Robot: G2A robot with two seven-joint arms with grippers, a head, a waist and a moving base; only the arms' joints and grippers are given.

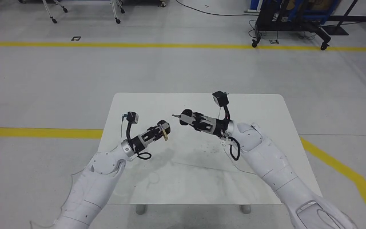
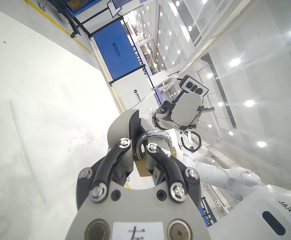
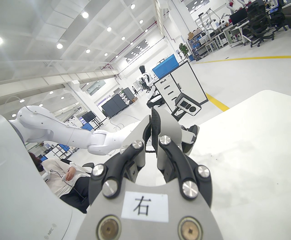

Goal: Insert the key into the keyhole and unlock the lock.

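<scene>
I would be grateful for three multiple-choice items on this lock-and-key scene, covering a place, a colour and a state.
1. Where is the padlock? A in a drawer; B in the left end effector; C on a shelf.
2. Its body colour? A brass; B red; C blue.
3. The key is: A in the keyhole; B bent in half; C held apart from the padlock.

1 B: the left wrist view shows it clamped there.
2 A: the body looks yellow-brown.
3 C: the top view shows a gap between them.

Bright, even light from ceiling lamps [image 3: 85, 15], glare off the table [image 2: 45, 102], fisheye curvature at wrist-view edges.
</scene>
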